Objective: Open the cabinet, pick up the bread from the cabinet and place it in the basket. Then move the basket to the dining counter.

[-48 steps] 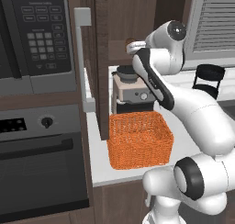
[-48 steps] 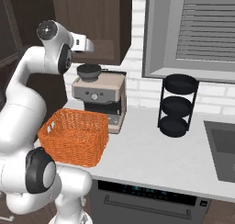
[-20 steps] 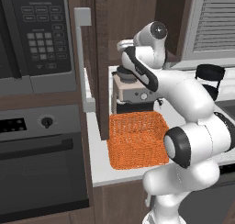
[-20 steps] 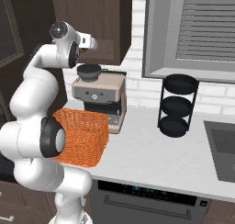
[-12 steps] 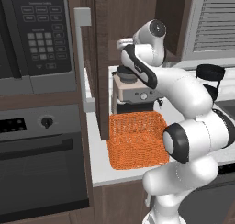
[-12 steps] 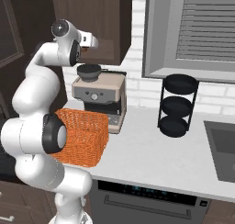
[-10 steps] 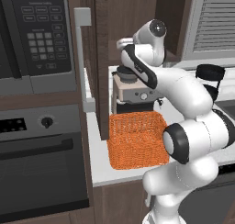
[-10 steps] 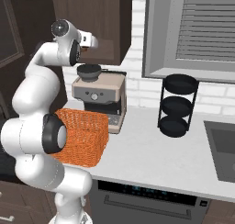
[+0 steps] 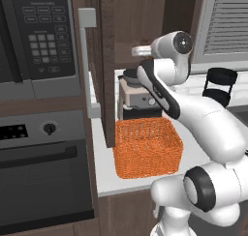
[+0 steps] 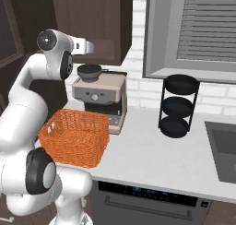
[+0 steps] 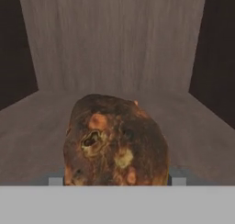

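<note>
Bread (image 11: 114,140) sits between the jaws, coming out of the open cabinet (image 9: 145,17). Keep hold of the loaf, withdraw level, then lower into basket (image 9: 147,145) on bench.

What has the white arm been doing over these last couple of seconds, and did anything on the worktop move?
The arm shifted its pose, held nearly still, then in the last moments moved back to almost where it began. In the hand view the bread sits between the pincer's fingers, carried along with the hand. The basket, coffee machine and black rack stayed put.
</note>
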